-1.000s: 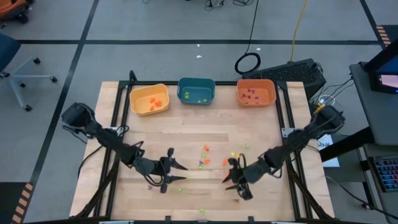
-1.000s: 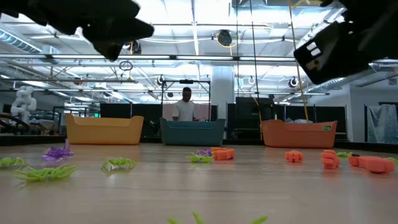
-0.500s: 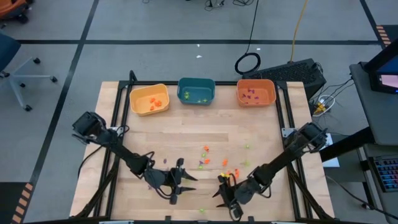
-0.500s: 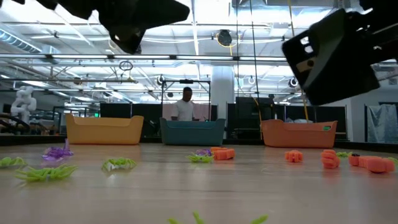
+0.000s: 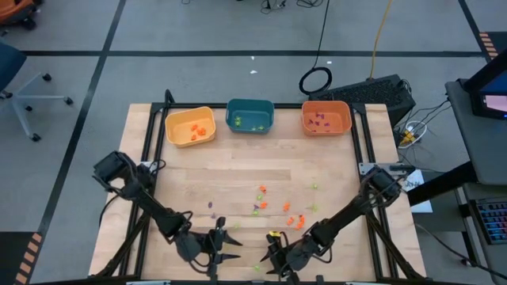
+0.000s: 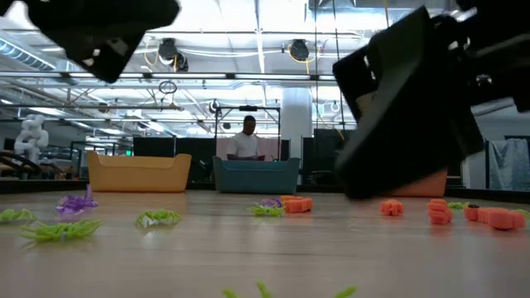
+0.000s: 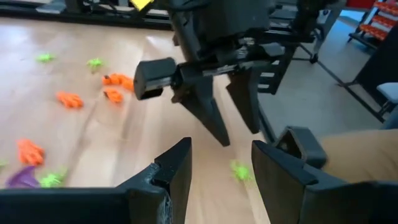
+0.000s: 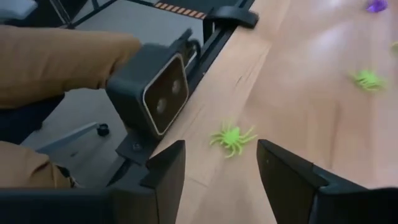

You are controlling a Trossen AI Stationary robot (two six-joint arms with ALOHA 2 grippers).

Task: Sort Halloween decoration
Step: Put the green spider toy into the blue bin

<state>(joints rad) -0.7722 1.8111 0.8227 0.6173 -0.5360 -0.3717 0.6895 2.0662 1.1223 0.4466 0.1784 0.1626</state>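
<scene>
Wooden table point(image 5: 238, 170), tiny spider-like green trinket point(image 8: 232, 137) (legs splayed) near its edge

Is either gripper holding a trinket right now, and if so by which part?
Nothing is held. The left gripper and the right gripper both stand open and empty, near the table's front edge, with a green spider lying loose between them.

This is a robotics lab in a large industrial hall. The wooden tabletop point(image 5: 238, 170) sits in a black metal frame on a grey floor marked with dark tape lines. Cables point(image 5: 380, 36) trail across that floor, and an office chair point(image 5: 20, 79) stands to one side. The low view shows a high ceiling with strip lights point(image 6: 257, 37), and a person point(image 6: 246, 142) at a workstation behind.
</scene>
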